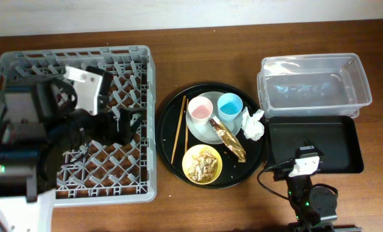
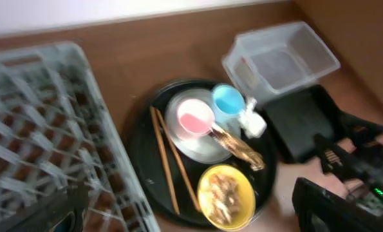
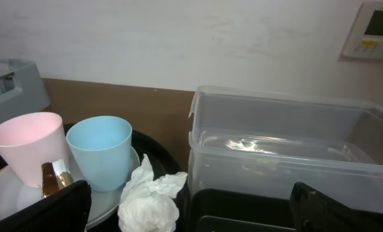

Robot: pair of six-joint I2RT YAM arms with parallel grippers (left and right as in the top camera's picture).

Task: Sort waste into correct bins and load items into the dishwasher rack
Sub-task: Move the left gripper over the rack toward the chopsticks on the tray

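Note:
The grey dishwasher rack [image 1: 147, 96] stands at the left. My left gripper [image 1: 125, 124] hovers over it, open and empty. In the left wrist view my open left gripper [image 2: 191, 216] looks down at the round tray. On that tray are the pink cup [image 1: 199, 109], light-blue cup [image 1: 230, 105], grey-green plate [image 1: 207, 133], chopsticks [image 1: 178, 129], gold wrapper [image 1: 230, 142], tissue [image 1: 253, 124] and the yellow bowl [image 1: 202, 164] with food scraps. The clear tub [image 1: 362, 80] and black tray bin [image 1: 336, 138] are at the right. My right gripper [image 1: 305, 156] is open over the black bin's near edge; the tissue [image 3: 149, 200] lies just to its left.
The large round black tray [image 1: 168, 109] sits between the rack and the bins. The rack's right wall [image 2: 123, 167] stands close to the tray's left rim. A wall and a wall panel [image 3: 374, 29] lie behind the table. Cables [image 1: 271, 177] trail by the right arm's base.

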